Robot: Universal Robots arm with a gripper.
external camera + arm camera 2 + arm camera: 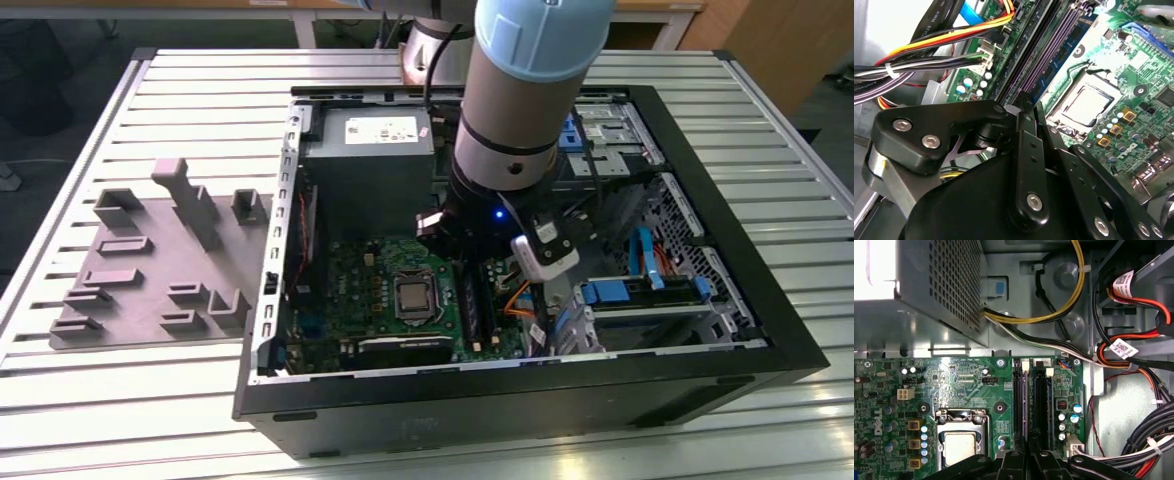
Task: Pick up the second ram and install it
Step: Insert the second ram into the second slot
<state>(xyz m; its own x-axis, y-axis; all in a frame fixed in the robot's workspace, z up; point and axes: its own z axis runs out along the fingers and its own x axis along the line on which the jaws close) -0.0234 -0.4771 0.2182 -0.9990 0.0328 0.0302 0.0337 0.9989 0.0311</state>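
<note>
Ribbed metal table (pixel 160 400) is carrying an open black computer case (pixel 747 330). Inside it, the black tool (pixel 1026 107) is being held narrow over the long black memory slots (pixel 1035 405) of the green motherboard (pixel 964 390). Whether the second ram is gripped cannot be told.

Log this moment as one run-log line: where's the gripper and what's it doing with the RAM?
gripper: low over memory slots | fingers: at slots, whether gripping second ram cannot be told | second ram: seated in slot | motherboard: inside open case
</note>
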